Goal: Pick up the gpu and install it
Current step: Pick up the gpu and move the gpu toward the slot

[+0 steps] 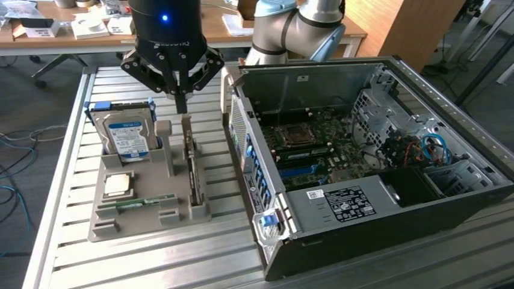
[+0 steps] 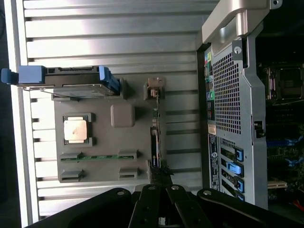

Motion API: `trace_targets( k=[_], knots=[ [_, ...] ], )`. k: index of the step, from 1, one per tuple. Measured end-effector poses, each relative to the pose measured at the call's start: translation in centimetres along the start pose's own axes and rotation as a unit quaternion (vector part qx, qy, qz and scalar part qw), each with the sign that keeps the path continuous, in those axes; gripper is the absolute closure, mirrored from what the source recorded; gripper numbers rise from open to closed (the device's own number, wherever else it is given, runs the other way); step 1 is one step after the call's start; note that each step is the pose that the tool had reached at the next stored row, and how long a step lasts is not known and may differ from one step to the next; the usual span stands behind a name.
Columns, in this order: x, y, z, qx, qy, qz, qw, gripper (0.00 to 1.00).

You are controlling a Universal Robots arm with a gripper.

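**Exterior and wrist views, one moment.** You are looking at the gripper [image 1: 182, 109] with its two fingers brought together and no gap visible between the tips. It hangs over the far end of a grey parts holder [image 1: 132, 229], which lies on the slatted metal table [image 1: 68, 180].

**a.** The gpu [image 1: 191, 164] stands on its long edge in a slot. The slot runs along the side of the holder nearest the computer case [image 1: 353, 247]. In the wrist view you see the card edge-on, as a thin dark strip [image 2: 155, 142]. The closed fingertips sit just above the card's far end, beside a short upright post of the holder. You cannot tell whether they touch the card. The card is seated in its slot, not lifted.

**b.** The hard drive [image 1: 129, 137], with a blue-white label, stands upright in a blue-handled bracket. It is on the exterior view's left of the gpu.

**c.** A square silver processor [image 1: 118, 184] rests in a recess of the holder. A narrow green memory stick [image 1: 138, 202] stands on its long edge in slotted supports just beside it.

**d.** The case lies on its side on the exterior view's right of the holder, with the panel off. You can see its motherboard [image 1: 309, 144] exposed inside, well apart from the gpu
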State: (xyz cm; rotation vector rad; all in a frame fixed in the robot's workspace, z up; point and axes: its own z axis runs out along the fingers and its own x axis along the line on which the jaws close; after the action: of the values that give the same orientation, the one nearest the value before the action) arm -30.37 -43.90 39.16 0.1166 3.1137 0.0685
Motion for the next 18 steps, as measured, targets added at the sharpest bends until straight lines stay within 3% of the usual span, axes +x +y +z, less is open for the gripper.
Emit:
trace_targets(
  k=[4,7,10,14,18],
  knots=[
    [0.0,0.0,0.0,0.0,0.0,0.0,1.0,0.89],
    [0.0,0.0,0.0,0.0,0.0,0.0,1.0,0.71],
    [0.0,0.0,0.0,0.0,0.0,0.0,1.0,0.65],
    [0.0,0.0,0.0,0.0,0.0,0.0,1.0,0.47],
    [0.0,0.0,0.0,0.0,0.0,0.0,1.0,0.47]
  ],
)
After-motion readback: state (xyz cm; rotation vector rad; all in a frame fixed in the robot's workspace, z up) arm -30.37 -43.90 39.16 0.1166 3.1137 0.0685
